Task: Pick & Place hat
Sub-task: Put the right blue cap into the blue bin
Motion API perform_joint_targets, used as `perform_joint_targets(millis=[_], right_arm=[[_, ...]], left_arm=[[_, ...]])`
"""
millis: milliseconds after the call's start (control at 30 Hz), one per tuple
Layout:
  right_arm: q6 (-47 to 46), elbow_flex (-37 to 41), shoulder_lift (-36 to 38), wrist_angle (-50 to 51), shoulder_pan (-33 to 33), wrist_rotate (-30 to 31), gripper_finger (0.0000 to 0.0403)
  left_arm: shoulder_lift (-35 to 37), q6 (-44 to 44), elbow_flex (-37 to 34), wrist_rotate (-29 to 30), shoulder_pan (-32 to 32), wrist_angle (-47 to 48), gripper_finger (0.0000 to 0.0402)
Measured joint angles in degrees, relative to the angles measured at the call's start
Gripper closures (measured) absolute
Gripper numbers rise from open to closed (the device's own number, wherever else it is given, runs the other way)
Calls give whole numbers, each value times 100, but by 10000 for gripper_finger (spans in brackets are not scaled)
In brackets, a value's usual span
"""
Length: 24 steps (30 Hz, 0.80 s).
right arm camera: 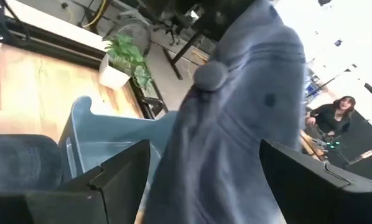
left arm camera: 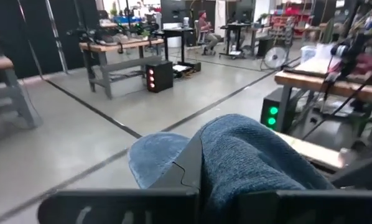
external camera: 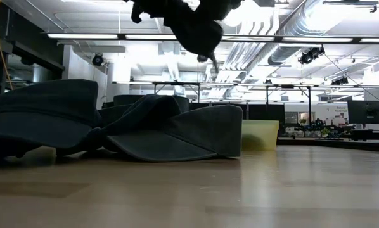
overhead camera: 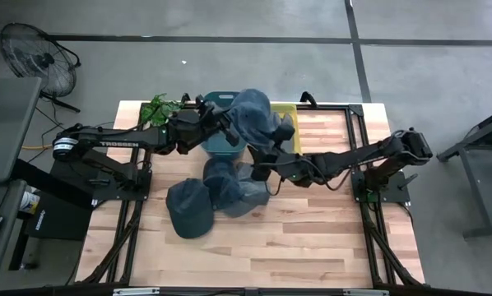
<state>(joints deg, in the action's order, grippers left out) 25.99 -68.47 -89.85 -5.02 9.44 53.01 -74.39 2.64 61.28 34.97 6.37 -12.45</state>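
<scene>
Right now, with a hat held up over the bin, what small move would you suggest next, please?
Probably open the left tool: it is shut on the hat, which hangs above the blue bin. The right tool is open beside it, holding nothing.

Dark blue fabric cap point(overhead camera: 252, 111) is hanging above the teal plastic bin point(overhead camera: 215, 141), held up off the light wooden table point(overhead camera: 312, 238) by the left gripper point(overhead camera: 227, 125), which is reaching in from the left side. Right gripper point(overhead camera: 262, 156) is sitting just right of the bin and below the raised cap, the cap hanging between its spread fingers point(right arm camera: 120, 174). Pile of dark blue caps point(overhead camera: 217, 193) is lying on the table in front of the bin, overlapping each other. Yellow plastic container point(overhead camera: 287, 115) is sitting right of the bin at the table's back edge. Green leafy potted plant point(overhead camera: 158, 107) is standing left of the bin, at the back.
</scene>
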Motion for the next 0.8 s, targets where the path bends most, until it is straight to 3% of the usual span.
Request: perform_joint_targets(millis=[233,800], right_arm=[[248,-2,-267,-255,-161,-36,107],[3113,-4,-353,-2869,-145,2337,107]], left_arm=[[-2,262,79,-12,0,19,401],[-50,418,483,-312,0,1107,401]])
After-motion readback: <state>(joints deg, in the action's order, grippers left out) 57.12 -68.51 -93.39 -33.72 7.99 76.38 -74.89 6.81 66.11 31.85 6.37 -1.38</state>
